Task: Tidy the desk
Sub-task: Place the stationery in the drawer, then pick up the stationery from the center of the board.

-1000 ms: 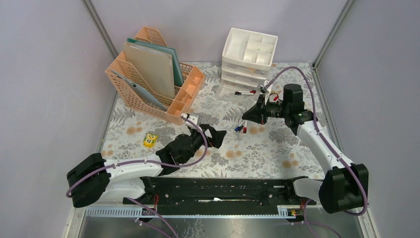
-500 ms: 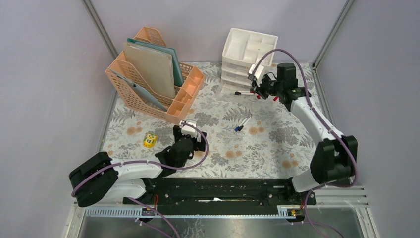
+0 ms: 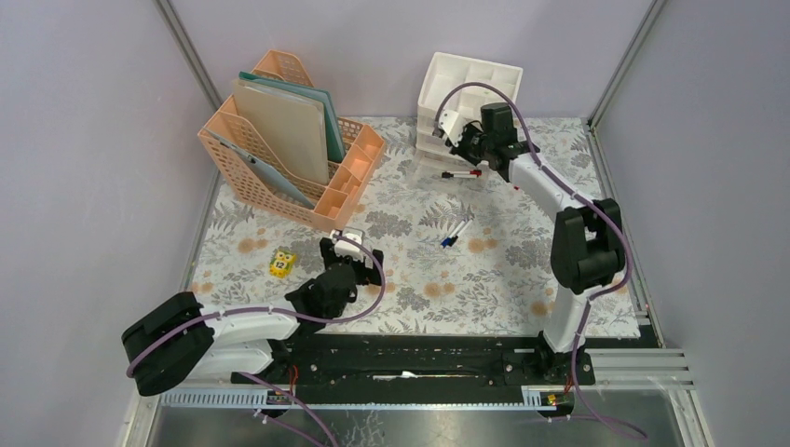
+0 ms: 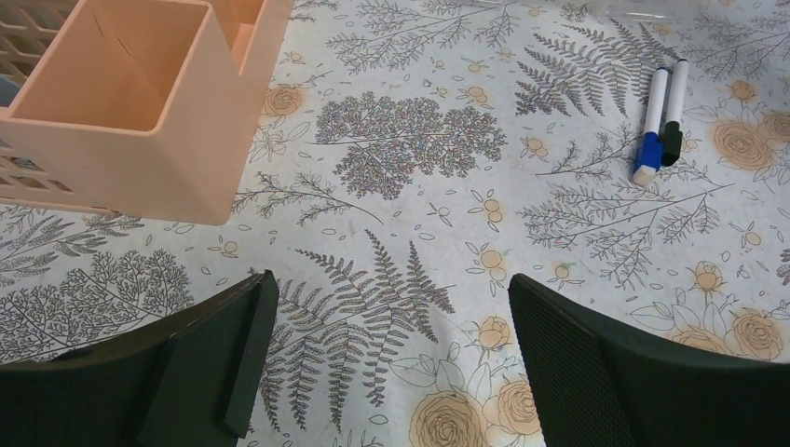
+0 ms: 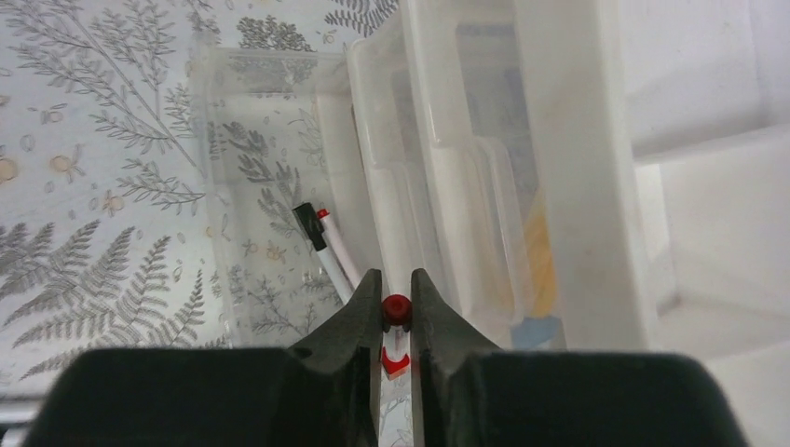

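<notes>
the step in hand looks like stowing pens. the right arm's fingers are clamped on a red-capped marker, held over the pulled-out clear drawer of the white drawer unit. two other markers already lie in that drawer, just ahead of the fingertips. the next move probably calls for letting go so the pen drops inside the drawer wall, not on it.

the left arm's fingers stand wide apart and hold nothing, low over the desk. two markers, blue-capped and black-capped, lie ahead and to their right, and the peach rack ahead to their left.

half a second back the right arm was further out from the unit; it has since reached in over the drawer. the left arm has barely shifted.
</notes>
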Tool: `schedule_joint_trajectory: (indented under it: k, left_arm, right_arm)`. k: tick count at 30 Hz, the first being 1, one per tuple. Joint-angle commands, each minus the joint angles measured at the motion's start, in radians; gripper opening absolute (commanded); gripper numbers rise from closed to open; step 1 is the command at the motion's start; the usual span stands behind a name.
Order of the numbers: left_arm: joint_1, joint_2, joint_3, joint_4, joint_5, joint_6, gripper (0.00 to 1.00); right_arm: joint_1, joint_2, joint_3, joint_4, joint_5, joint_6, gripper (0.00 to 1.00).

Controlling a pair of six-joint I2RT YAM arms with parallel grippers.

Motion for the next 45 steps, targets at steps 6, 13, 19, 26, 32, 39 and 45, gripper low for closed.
schedule_joint_trajectory:
  k: [6, 13, 19, 26, 32, 39, 45]
  left_arm:
    - [0.002, -0.063, -0.044, 0.078, -0.033, 0.004, 0.99]
    - [0.001, -0.067, -0.047, 0.082, -0.031, 0.005, 0.99]
    - [0.002, -0.074, -0.050, 0.082, -0.031, 0.004, 0.99]
    - [0.018, -0.100, -0.019, 0.018, -0.018, -0.010, 0.99]
    - [0.020, -0.136, 0.065, -0.080, 0.137, -0.071, 0.99]
    - [0.021, -0.110, 0.132, -0.009, 0.346, -0.185, 0.99]
    - [0.033, 0.057, 0.268, 0.012, 0.463, -0.235, 0.99]
  right_arm:
    - [0.025, 0.102, 0.089, 0.055, 0.149, 0.029, 0.50]
    - [0.025, 0.007, 0.041, 0.002, 0.031, 0.166, 0.66]
    - [0.024, -0.165, -0.045, -0.146, -0.192, 0.369, 0.79]
    - [-0.006, -0.443, -0.284, -0.222, -0.384, 0.468, 0.99]
    - [-0.106, -0.631, -0.438, -0.226, -0.478, 0.537, 1.00]
    - [-0.224, -0.703, -0.535, -0.166, -0.607, 0.611, 1.00]
    - [-0.240, -0.713, -0.576, -0.121, -0.634, 0.637, 1.00]
